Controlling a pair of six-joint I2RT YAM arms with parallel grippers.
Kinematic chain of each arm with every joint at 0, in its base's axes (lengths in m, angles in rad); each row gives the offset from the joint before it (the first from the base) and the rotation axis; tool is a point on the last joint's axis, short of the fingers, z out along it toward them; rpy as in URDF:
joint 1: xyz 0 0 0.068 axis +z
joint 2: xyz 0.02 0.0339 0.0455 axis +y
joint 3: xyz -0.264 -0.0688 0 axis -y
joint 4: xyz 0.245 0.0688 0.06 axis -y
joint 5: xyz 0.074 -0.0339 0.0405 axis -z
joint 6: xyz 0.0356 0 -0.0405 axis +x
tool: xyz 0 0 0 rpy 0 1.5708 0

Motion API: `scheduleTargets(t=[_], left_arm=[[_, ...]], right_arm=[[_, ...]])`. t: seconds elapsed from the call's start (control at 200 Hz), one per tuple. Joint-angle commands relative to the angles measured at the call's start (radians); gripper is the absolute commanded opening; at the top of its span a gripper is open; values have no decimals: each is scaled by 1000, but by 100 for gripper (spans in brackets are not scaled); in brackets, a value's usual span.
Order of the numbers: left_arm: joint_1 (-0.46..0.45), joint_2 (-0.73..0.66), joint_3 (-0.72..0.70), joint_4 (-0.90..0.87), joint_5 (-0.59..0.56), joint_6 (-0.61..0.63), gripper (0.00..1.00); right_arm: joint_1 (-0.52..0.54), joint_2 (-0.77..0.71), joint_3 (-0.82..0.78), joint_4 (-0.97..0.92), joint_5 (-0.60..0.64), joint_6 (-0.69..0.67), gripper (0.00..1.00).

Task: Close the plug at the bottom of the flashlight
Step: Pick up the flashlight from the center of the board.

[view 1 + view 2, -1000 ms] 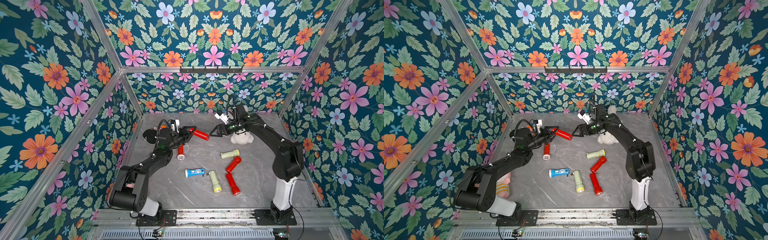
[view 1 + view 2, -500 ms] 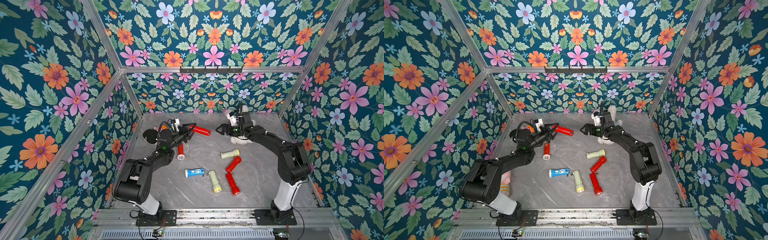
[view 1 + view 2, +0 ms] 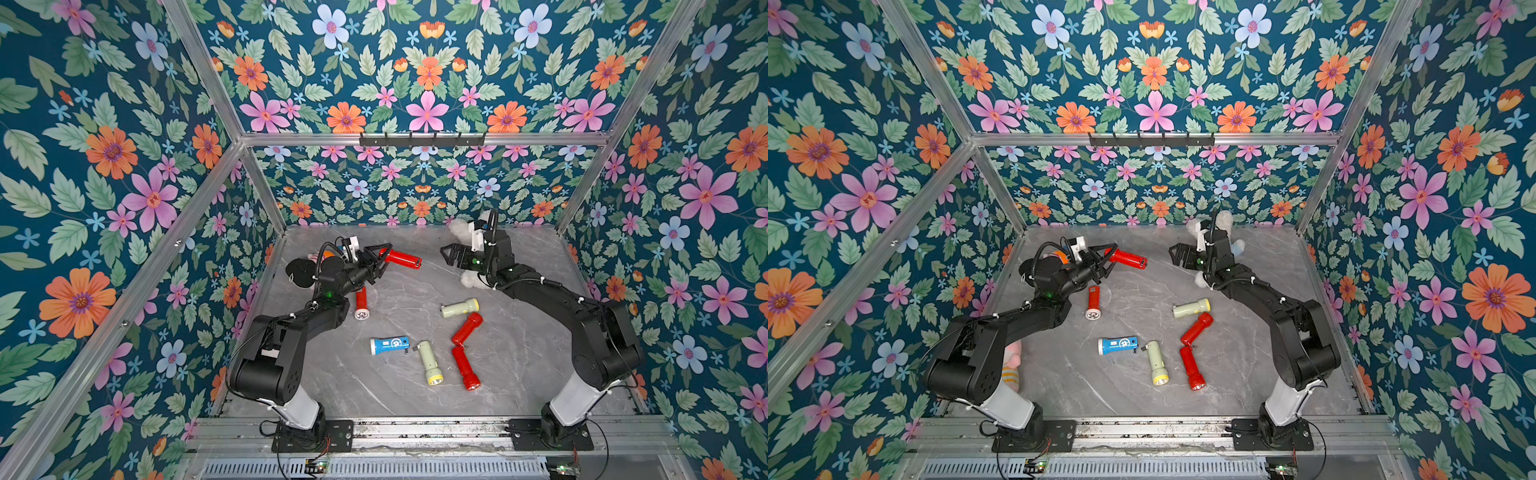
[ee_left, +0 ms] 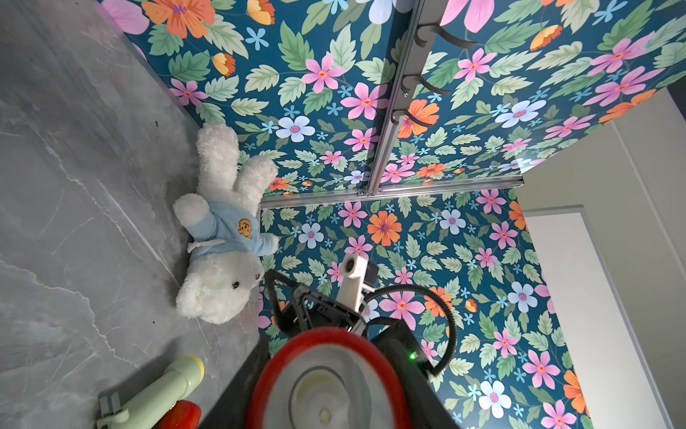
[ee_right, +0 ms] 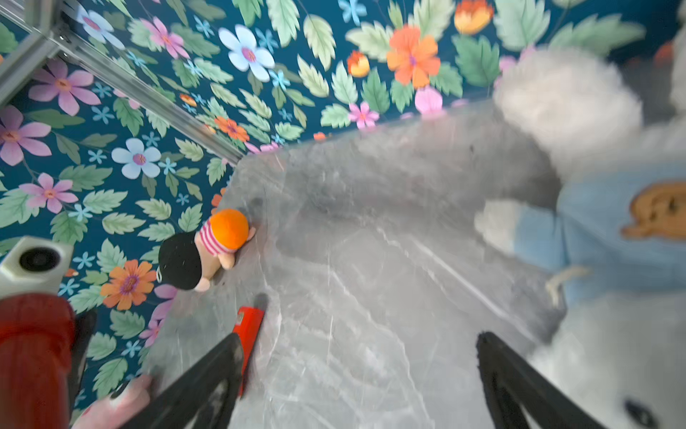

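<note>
Toward the far left of the table (image 3: 353,399), we see our left gripper (image 3: 384,259) closed on the head of the red flashlight (image 3: 405,260) — held off the surface, tail pointing right. Across a gap, our right gripper (image 3: 446,255) gapes wide — empty, facing that tail.

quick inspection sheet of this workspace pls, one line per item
surface: grey marble table, no spills seen
job's things: red flashlight held off the table, tail end toward the right gripper
clutter: loose flashlights, six lying flat; white plush bunny; doll
grippers: left gripper jaws shut on red flashlight; right gripper jaws open, empty
cables: wrist cable loop, no snag seen
surroundings: floral walls, hook rail
</note>
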Motion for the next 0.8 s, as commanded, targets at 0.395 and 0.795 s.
scheduleTargets(t=[0.395, 0.795], left_arm=[[0, 1, 29, 172, -53, -119, 14], [0, -15, 3, 186, -55, -139, 14]], right_arm=[[352, -66, -257, 668, 289, -101, 98], [352, 106, -100, 865, 256, -87, 99]])
